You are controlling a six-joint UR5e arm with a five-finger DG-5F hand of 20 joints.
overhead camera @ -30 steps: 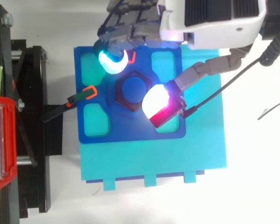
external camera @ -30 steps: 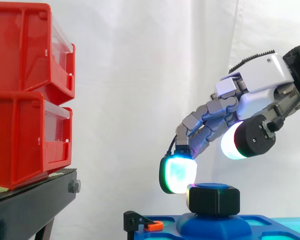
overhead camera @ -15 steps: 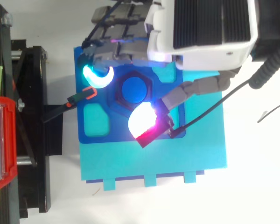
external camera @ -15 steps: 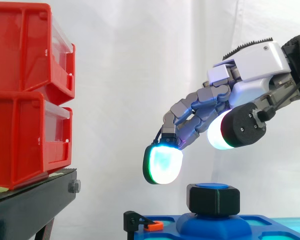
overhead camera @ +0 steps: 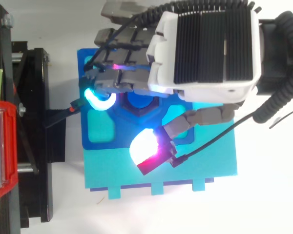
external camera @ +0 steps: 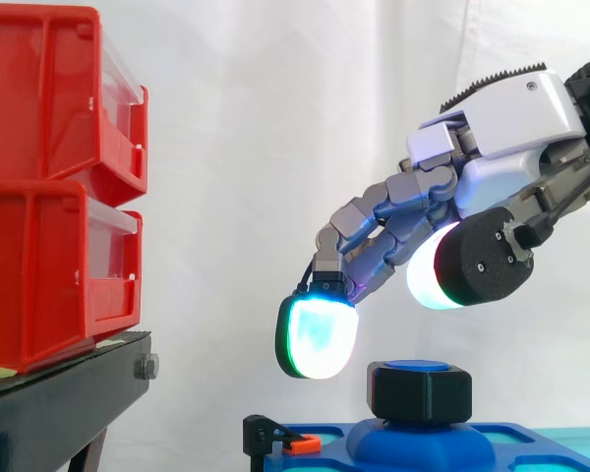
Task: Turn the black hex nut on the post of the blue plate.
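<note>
Black hex nut (external camera: 419, 391) on post of blue plate (overhead camera: 102, 144), right of red bins (external camera: 49, 177). Hand (external camera: 497, 138) above nut, fingers relaxed, spread, gripping nothing. Side view: clear gap between glowing fingertips (external camera: 318, 337) and nut. Top view: hand overlaps nut; cyan board (overhead camera: 205, 170) under plate.

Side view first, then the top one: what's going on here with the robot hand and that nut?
A robot hand hovers over the black hex nut, which sits on the post of the blue plate. Its fingers are open and spread, with one glowing pad just left of and slightly above the nut and the thumb higher on the right. Nothing touches the nut. Red bins sit on a black stand at the left.
</note>
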